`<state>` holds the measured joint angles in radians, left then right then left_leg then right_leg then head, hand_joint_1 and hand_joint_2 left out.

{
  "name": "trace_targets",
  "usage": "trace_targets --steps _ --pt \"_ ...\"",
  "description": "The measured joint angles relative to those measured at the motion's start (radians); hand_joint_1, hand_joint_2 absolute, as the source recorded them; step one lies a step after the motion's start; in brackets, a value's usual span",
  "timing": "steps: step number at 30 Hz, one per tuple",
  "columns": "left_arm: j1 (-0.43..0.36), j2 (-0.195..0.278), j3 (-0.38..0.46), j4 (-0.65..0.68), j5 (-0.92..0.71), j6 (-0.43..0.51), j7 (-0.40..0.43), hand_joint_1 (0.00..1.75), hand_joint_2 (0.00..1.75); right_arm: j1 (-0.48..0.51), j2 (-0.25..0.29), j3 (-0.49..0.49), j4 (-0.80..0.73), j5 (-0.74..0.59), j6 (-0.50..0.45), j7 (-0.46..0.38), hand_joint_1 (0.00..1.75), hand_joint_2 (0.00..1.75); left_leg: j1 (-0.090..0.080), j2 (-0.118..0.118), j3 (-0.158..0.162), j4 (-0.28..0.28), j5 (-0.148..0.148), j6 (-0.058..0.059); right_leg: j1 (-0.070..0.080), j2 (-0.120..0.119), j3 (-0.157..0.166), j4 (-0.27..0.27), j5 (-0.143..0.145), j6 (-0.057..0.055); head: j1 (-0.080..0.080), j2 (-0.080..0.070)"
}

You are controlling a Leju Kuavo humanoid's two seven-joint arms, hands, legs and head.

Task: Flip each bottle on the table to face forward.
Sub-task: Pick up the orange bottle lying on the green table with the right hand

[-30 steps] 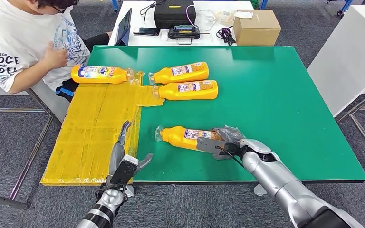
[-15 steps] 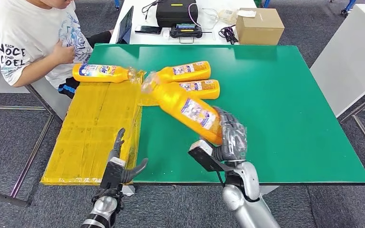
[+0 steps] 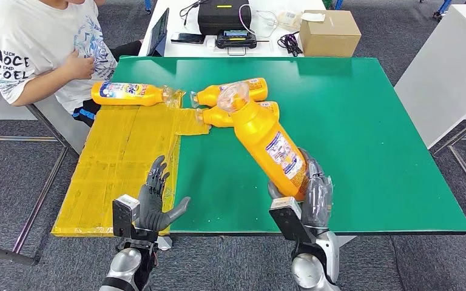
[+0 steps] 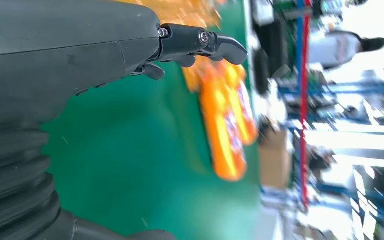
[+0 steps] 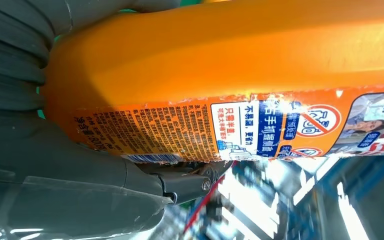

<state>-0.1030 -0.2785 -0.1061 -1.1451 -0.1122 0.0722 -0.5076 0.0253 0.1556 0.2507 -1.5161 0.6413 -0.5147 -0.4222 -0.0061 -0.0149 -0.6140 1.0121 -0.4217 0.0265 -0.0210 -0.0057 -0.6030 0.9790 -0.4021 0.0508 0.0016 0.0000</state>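
Green worktop [image 3: 364, 151] is seen spread across the middle of the head view, and every place below is given relative to it. A yellow taped sheet [image 3: 118, 163] is laid over its left edge, reaching from the far left part down to the near edge. A person in a white printed shirt [image 3: 42, 45] is seated beyond its far left corner. A white side table [image 3: 176, 48] is set behind its far edge, carrying a black case [image 3: 221, 15] and a cardboard box [image 3: 329, 33]. A lifted bottle [image 3: 267, 142], orange with a clear cap, is held above the near middle of the green surface, tilted with its cap pointing away and its base down; it is gripped at the base by the right hand [image 3: 306, 194], whose fingers [image 3: 317, 188] are wrapped around it. In the right wrist view the printed label of this bottle [image 5: 240, 80] is seen close against the hand. Two lying bottles [image 3: 243, 91] are found side by side on the far middle-left of the green surface, partly hidden behind the lifted one. A bottle on the sheet [image 3: 127, 93] is lying at the far left corner. The left hand [image 3: 151, 203] is held at the near left edge, fingers [image 3: 156, 176] spread and nothing grasped.
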Motion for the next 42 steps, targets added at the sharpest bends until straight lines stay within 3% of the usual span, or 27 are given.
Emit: trace_targets --steps 6,16,42 --pt "0.023 0.0 -0.063 -0.085 0.029 -0.05 0.022 0.0 1.75 0.008 0.041 0.02 0.108 0.001 0.037 -0.043 1.75 1.75 0.0 0.0 0.0 0.0 0.0 0.0 0.0 0.0 0.0 0.0 0.0 0.0 0.0 0.0" --pt "0.027 -0.001 -0.127 -0.099 0.031 -0.066 0.042 0.0 1.75 -0.025 0.089 0.114 0.249 0.021 0.059 -0.039 1.75 1.75 0.0 0.0 0.0 0.0 0.0 0.0 0.0 0.0 0.0 0.0 0.0 0.0 0.0 0.0" --pt "0.012 -0.001 -0.139 -0.047 0.11 -0.12 0.09 0.0 1.75 -0.132 0.099 0.246 0.448 0.118 0.05 0.017 1.75 1.75 0.0 0.0 0.0 0.0 0.0 0.0 0.0 0.0 -0.001 0.0 0.0 0.0 0.0 0.0"
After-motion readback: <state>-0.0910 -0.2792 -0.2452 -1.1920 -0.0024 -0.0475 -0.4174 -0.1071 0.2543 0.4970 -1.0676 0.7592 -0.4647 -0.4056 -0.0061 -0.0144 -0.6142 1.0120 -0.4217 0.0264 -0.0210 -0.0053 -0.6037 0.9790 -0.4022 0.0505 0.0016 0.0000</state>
